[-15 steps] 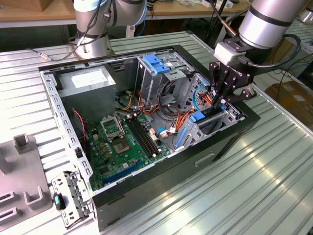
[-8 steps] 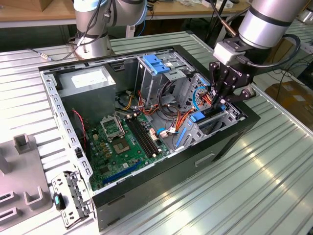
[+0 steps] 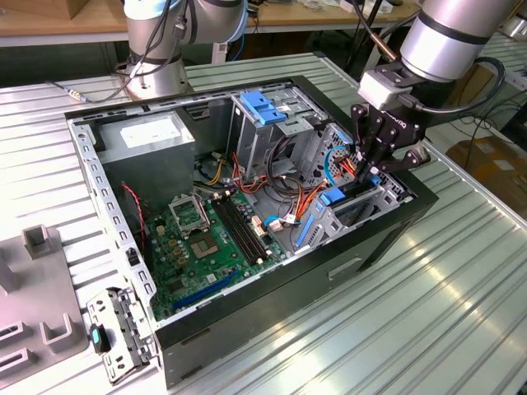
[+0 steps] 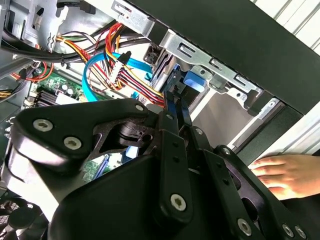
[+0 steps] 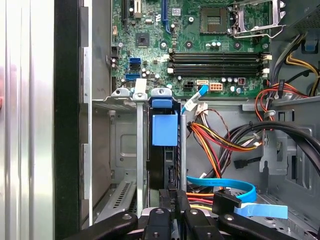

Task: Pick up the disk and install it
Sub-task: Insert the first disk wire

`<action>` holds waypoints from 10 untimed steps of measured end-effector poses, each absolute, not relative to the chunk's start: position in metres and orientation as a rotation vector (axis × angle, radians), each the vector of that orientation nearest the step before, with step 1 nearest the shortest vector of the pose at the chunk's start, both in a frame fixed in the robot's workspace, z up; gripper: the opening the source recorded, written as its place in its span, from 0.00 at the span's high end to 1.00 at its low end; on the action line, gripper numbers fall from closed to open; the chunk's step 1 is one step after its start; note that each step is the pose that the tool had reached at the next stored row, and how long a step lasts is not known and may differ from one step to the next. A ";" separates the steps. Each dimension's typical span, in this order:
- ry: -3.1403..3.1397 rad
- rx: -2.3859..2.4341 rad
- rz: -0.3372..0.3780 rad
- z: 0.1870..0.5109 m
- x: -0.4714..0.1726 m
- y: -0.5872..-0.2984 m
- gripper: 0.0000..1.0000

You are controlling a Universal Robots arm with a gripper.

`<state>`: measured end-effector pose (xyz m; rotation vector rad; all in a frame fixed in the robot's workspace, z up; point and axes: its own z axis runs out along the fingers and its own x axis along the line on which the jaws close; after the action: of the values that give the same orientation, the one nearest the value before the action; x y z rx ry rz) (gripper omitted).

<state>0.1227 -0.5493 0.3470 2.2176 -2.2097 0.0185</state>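
The disk (image 5: 161, 167) stands on edge in a slot of the metal drive bay (image 5: 120, 150), at the case corner on the exterior view's right; its blue rail tab (image 5: 164, 130) faces the motherboard. In the exterior view the disk's blue end (image 3: 334, 197) shows just below my gripper (image 3: 368, 171). My gripper (image 5: 176, 199) is nearly shut, with its tips at the disk's near end. The disk's near end is held between them. In the second wrist view the gripper (image 4: 176, 100) points at the blue part of the disk (image 4: 194, 81).
The open computer case (image 3: 395, 222) lies on a ribbed metal table. Inside are the motherboard (image 3: 206, 239), a grey power-supply box (image 3: 152, 136), a tall cage with a blue top (image 3: 263, 107) and loose cables (image 5: 225, 137). A person's hand (image 4: 290, 175) rests outside the case.
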 end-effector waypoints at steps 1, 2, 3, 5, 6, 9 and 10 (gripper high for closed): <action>-2.210 2.218 0.018 0.347 0.123 -0.549 0.83; -2.210 2.218 0.018 0.346 0.123 -0.549 0.83; -2.210 2.218 0.018 0.346 0.123 -0.549 0.83; -2.210 2.218 0.018 0.346 0.123 -0.549 0.83; -2.210 2.218 0.018 0.346 0.123 -0.549 0.83; -2.209 2.218 0.018 0.345 0.124 -0.549 0.83; -2.210 2.218 0.018 0.345 0.124 -0.549 0.83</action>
<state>0.1240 -0.5493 0.3450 2.2178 -2.2096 0.0184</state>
